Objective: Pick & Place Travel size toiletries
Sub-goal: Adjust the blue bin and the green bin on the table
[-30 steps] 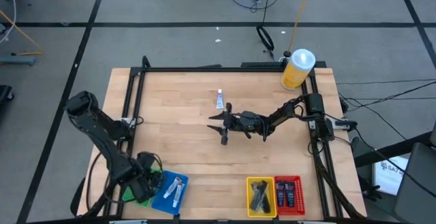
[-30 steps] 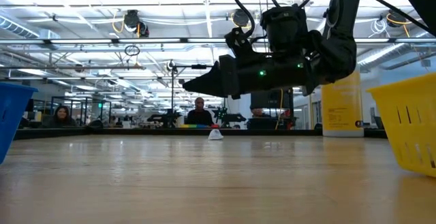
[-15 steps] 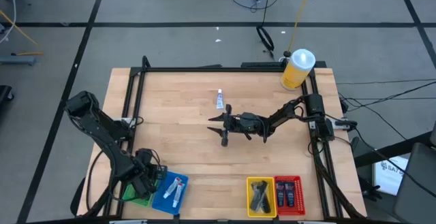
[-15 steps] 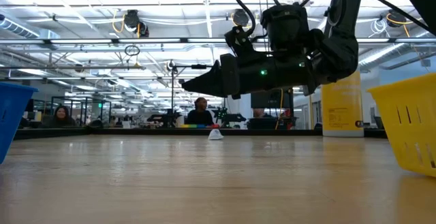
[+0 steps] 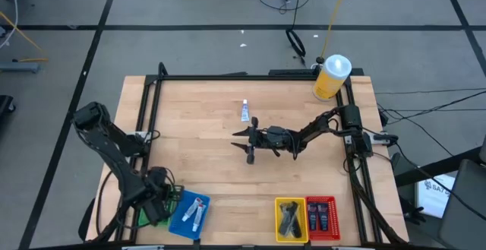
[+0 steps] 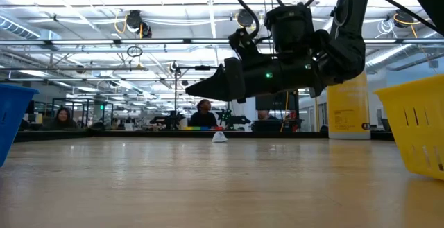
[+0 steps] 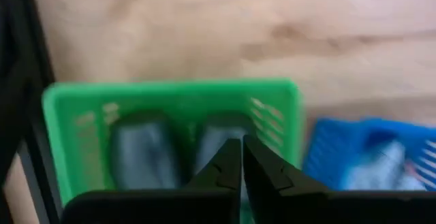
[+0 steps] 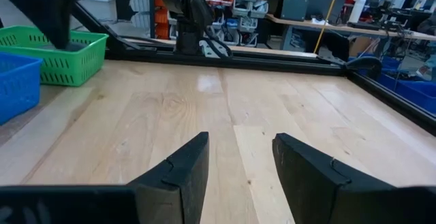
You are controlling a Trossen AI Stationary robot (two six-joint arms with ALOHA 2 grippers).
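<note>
Four views together give us the wooden table (image 5: 213,113), which we take as our landmark, largest thing in sight. From above we see the yellow bottle (image 5: 331,77) at its far right corner, and four baskets along its near edge: a green basket (image 5: 146,216) mostly hidden under the left arm, a blue basket (image 5: 182,221), a yellow basket (image 5: 288,206) and a red basket (image 5: 322,203). Only the left wrist view lets us see inside the green one, where two dark grey mini bottles (image 7: 144,156) lie side by side, with the left gripper (image 7: 240,166) poised above them, fingers pressed together on nothing. Over the table's middle we find the right gripper (image 5: 248,145), and its own wrist view shows its fingers (image 8: 178,169) parted with bare wood between them. The low view shows it clear of the tabletop. A white-and-blue tube (image 5: 244,112) lies on the table just beyond that gripper; two more tubes (image 5: 196,210) rest in the blue basket.
</note>
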